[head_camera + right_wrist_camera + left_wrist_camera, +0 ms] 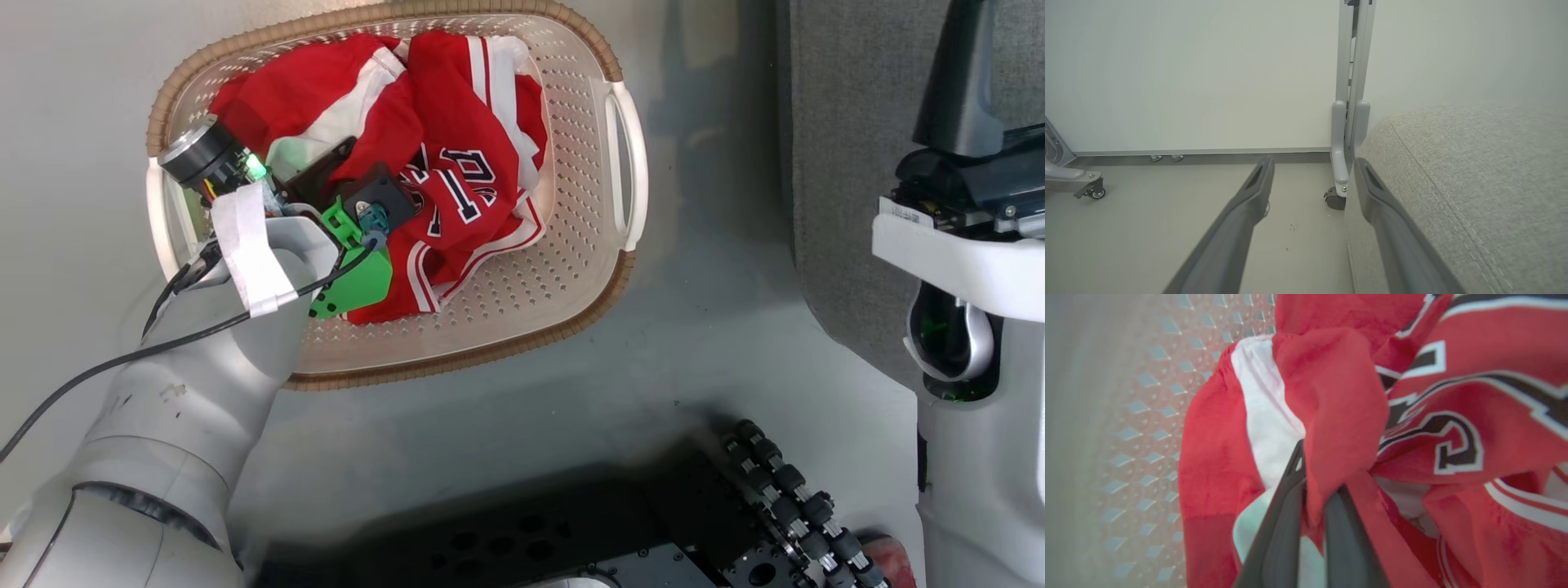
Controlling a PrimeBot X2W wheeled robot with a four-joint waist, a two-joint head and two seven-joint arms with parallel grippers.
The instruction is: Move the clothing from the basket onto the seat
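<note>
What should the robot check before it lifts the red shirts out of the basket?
1. Left end effector pinching a fold of the clothing: ok, shut on red cloth.
2. Whole pile caught in that pinch: cannot tell.
3. Clothing free of the basket: not ok, it lies inside.
4. Right end effector out of the way: ok, open, empty, beside the seat.
5. Seat close by: ok, to the basket's right in the head view.
</note>
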